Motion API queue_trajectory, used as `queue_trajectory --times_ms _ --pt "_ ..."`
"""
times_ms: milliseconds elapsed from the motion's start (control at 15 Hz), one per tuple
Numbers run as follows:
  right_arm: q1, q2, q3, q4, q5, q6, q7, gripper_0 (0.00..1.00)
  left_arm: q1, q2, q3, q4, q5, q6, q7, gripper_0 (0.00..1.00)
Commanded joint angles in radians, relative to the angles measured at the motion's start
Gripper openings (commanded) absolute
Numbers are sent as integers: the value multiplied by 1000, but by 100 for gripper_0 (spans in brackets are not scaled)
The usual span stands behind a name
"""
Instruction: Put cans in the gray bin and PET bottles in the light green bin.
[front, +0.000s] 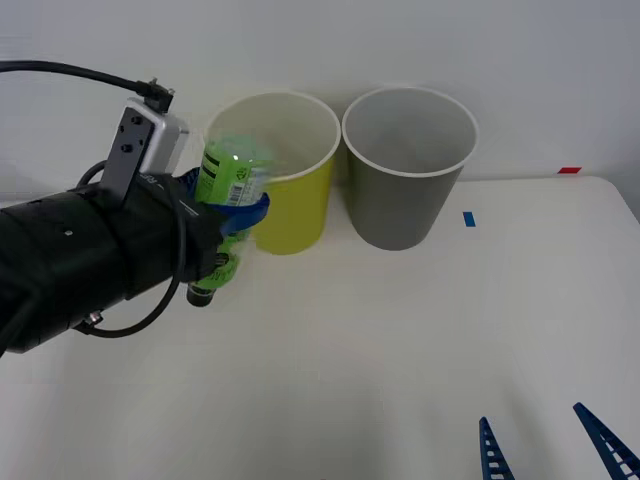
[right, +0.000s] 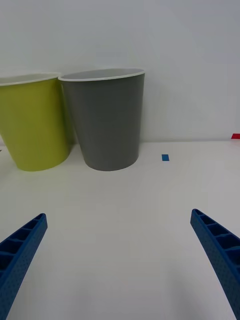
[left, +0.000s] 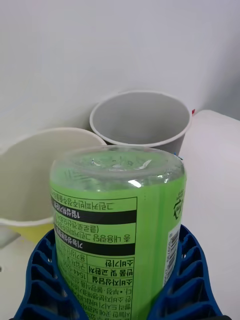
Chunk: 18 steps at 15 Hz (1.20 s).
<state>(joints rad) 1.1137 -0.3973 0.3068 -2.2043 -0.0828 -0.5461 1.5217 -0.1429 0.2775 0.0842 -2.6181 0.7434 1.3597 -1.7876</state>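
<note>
Left gripper (front: 232, 215) holds the green PET bottle (front: 228, 185) tight, upside down with its cap at the bottom.

It is up in the air just beside the light green bin (front: 283, 160), so the bin is very near. The gray bin (front: 407, 170) stands farther off. Right gripper (front: 550, 440) waits open, low and near.

Showing a thick matte-black cylindrical left arm (front: 80, 255) with looping black cables (front: 70, 72), a silver perforated wrist bracket (front: 145, 140), and blue ribbed plastic fingers (left: 40, 280); matching blue ribbed right fingers (right: 220, 250).
</note>
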Motion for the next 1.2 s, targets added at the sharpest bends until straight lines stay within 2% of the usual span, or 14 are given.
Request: queue_trajectory --times_ms 67,400,667,933,1133,1200 --pt "0 0 0 0 0 0 0 100 -47 -17 74 0 42 1 -3 0" --pt "0 0 0 0 0 0 0 100 -156 -49 238 0 188 56 -1 0" --pt "0 0 0 0 0 0 0 100 -247 -72 255 0 165 110 4 0" --pt "0 0 0 0 0 0 0 100 -313 -115 247 1 109 114 4 0" --pt "0 0 0 0 0 0 0 100 -414 -115 238 89 74 114 8 0" --pt "0 0 0 0 0 0 0 100 -445 -115 223 115 37 114 10 0"
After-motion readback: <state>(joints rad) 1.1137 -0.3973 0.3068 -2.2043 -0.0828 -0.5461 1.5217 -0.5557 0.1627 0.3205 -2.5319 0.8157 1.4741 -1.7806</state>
